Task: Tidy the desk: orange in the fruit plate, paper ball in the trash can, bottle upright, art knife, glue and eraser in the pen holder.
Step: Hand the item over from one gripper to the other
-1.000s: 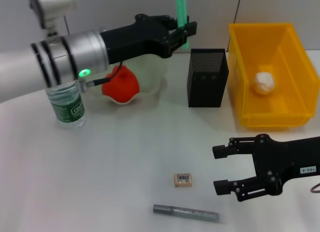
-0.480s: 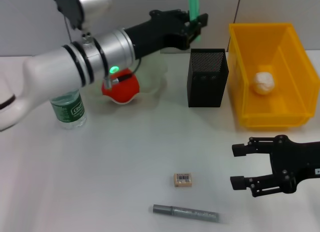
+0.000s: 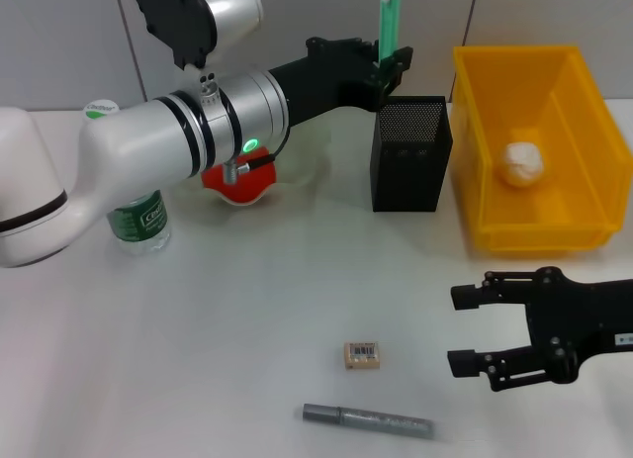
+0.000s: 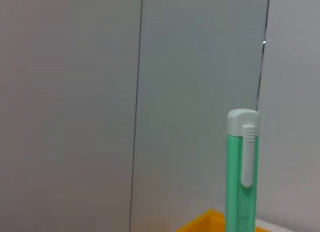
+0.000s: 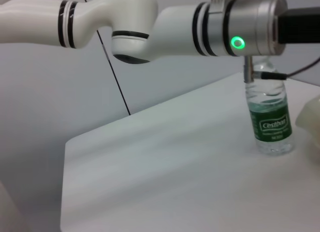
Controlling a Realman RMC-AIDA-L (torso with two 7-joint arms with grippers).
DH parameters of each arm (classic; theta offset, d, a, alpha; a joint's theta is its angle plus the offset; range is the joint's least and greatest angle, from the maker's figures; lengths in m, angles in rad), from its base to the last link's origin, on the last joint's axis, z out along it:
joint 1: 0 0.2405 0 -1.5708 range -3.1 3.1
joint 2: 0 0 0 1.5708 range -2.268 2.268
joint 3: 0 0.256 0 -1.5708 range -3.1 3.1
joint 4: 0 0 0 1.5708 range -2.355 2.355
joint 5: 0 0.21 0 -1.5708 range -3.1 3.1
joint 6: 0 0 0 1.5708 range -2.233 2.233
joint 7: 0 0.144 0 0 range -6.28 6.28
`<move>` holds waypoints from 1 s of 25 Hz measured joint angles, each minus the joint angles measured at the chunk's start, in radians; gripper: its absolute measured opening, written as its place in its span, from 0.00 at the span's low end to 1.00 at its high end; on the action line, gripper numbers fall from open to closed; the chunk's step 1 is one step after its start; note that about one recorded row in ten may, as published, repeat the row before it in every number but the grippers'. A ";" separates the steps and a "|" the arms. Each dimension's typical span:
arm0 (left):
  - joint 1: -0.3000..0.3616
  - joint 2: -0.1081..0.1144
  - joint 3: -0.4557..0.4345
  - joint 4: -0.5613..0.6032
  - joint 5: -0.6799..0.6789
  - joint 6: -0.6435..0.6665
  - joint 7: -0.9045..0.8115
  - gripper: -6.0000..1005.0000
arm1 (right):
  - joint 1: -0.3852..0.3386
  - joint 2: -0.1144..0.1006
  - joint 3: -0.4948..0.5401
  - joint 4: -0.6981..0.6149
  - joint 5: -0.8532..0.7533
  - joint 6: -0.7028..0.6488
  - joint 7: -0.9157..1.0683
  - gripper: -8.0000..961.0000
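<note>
Left gripper (image 3: 389, 64) is extended over the back of the desk, directly above the black mesh pen holder (image 3: 410, 153); it is clamped on the green art knife (image 3: 388, 13), which is held upright with its lower end just above the holder's rim, not yet inside. In the left wrist view the knife's green body and grey-white cap (image 4: 243, 167) are seen against the wall, with a sliver of the yellow trash can (image 4: 210, 223) below. Right gripper (image 3: 473, 329) is held low over the desk at the near right, fingers spread wide, nothing gripped. The eraser (image 3: 363, 355) is lying flat near the front centre, left of the right gripper and clear of it. The grey glue stick (image 3: 367, 419) is lying on its side just in front of the eraser. The paper ball (image 3: 521, 163) is already in the yellow trash can (image 3: 584, 112), to the right of the pen holder. The orange (image 3: 237, 177) is seen in the fruit plate (image 3: 302, 171), partly hidden by the left arm. The bottle (image 3: 137, 221) is standing upright at the left, also visible in the right wrist view (image 5: 270, 122).
</note>
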 joint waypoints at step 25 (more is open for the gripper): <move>0.056 0.000 0.076 0.011 -0.064 0.001 0.007 0.21 | 0.056 0.004 -0.016 0.017 0.005 0.001 0.005 0.87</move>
